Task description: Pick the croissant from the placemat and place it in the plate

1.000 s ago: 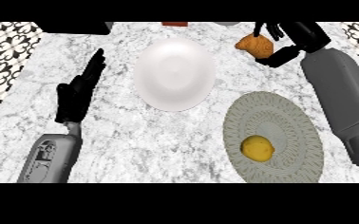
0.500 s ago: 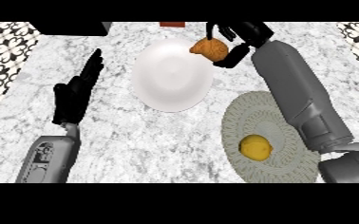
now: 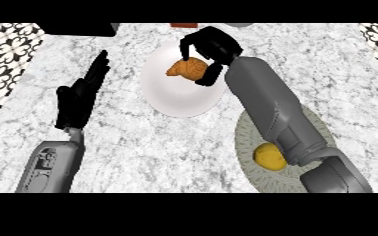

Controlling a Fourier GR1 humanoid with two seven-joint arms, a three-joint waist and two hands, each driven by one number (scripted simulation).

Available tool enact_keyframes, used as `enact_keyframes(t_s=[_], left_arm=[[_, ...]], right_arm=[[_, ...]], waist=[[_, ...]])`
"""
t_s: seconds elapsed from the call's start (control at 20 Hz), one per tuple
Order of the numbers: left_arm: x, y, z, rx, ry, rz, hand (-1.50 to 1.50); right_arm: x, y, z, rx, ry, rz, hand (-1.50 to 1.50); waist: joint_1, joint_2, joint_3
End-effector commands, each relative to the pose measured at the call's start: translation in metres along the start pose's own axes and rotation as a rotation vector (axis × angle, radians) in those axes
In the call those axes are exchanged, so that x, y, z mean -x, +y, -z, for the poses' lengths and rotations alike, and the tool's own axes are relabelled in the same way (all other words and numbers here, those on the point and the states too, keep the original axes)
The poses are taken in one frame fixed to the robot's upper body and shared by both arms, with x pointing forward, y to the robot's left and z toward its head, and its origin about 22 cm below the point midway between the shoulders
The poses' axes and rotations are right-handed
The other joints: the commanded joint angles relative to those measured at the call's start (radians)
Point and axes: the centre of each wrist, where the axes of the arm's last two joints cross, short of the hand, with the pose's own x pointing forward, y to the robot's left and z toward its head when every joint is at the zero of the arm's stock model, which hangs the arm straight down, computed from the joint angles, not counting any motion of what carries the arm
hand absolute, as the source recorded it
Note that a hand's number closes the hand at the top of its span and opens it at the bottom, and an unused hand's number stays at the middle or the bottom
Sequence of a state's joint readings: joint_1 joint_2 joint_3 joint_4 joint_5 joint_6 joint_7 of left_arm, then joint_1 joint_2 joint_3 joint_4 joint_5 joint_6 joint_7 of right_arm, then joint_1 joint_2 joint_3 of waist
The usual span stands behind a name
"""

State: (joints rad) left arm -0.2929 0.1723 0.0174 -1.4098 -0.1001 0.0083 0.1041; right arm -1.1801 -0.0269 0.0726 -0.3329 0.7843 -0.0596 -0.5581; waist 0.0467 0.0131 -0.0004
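Croissant (image 3: pixel 185 68) is hanging over the plate (image 3: pixel 173 100), your right hand (image 3: pixel 212 47) fingers curling round it; go lower, then let go; left hand (image 3: pixel 81 92) is resting, fingers straight.

The plate (image 3: pixel 181 100) lies mid-counter (image 3: pixel 148 150), with the croissant (image 3: pixel 186 68) over its far part, held within the right hand (image 3: pixel 210 47). The placemat (image 3: pixel 255 177) lies right of and nearer than the plate, carrying a round fruit (image 3: pixel 269 157). The left hand (image 3: pixel 81 95) rests left of the plate.
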Motion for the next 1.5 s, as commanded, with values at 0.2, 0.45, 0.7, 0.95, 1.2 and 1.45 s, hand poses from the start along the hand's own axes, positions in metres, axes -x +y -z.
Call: enact_keyframes(t_s=[0.2, 0.45, 0.7, 0.95, 1.2, 1.45], left_arm=[[-0.009, -0.014, 0.009, 0.041, -0.025, 0.015, 0.00], [0.000, -0.024, 0.004, 0.070, -0.038, -0.004, 0.00], [0.003, -0.020, 0.003, 0.066, -0.038, 0.005, 0.00], [-0.004, -0.017, 0.007, 0.061, -0.031, 0.013, 0.00], [-0.003, -0.008, 0.012, 0.010, -0.007, 0.007, 0.00], [-0.015, -0.010, 0.011, 0.004, -0.015, 0.004, 0.00]], right_arm=[[0.009, 0.040, -0.013, -0.121, 0.195, 0.006, -1.50], [0.017, 0.053, -0.024, -0.102, 0.217, 0.122, -1.50], [0.018, 0.051, -0.025, -0.043, 0.158, 0.293, -1.50], [0.024, 0.052, -0.031, 0.121, 0.128, 0.501, -1.50], [0.035, 0.016, -0.031, 0.249, 0.188, 0.644, -1.50], [0.076, -0.022, -0.075, 0.342, 0.247, 0.676, -1.50]], waist=[[0.048, 0.008, 0.000], [0.073, 0.014, 0.001], [0.082, 0.015, 0.001], [0.051, 0.011, 0.002], [0.009, 0.012, 0.001], [0.007, 0.011, 0.002]])
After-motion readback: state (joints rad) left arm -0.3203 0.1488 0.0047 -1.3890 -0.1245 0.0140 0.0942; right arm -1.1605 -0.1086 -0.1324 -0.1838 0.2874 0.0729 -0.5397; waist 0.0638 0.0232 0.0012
